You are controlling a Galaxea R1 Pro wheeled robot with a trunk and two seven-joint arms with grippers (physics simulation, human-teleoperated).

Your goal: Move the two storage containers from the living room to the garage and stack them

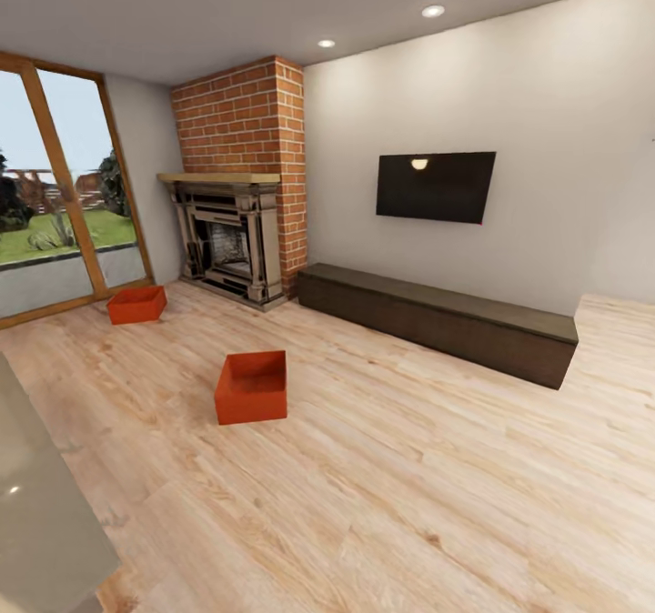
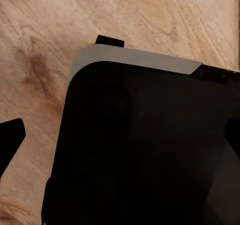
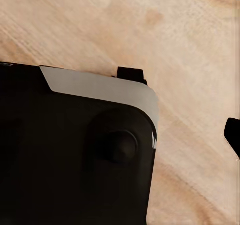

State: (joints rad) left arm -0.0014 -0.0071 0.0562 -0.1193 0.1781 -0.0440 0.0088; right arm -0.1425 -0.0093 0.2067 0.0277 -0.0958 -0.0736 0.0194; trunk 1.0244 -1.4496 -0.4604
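Fingers first: I am seeing two dark fingertips, wide apart, at the side edges of the left wrist view and only one dark tip (image 3: pixel 233 135) at the edge of the right wrist view, so I cannot tell how wide the right gripper is standing. Both wrist cameras are looking down past the robot's black base (image 2: pixel 145 150) onto the light wood plank floor (image 1: pixel 409 467). From the head camera I am looking across the living room. The nearer storage container (image 1: pixel 252 386) is sitting on the planks in the open, mouth up. The farther storage container (image 1: pixel 137 305) is resting near the glass door (image 1: pixel 55 195), just beside the brick fireplace (image 1: pixel 238 185). A black TV (image 1: pixel 436 186) is hanging above a long low dark cabinet (image 1: pixel 437 320).
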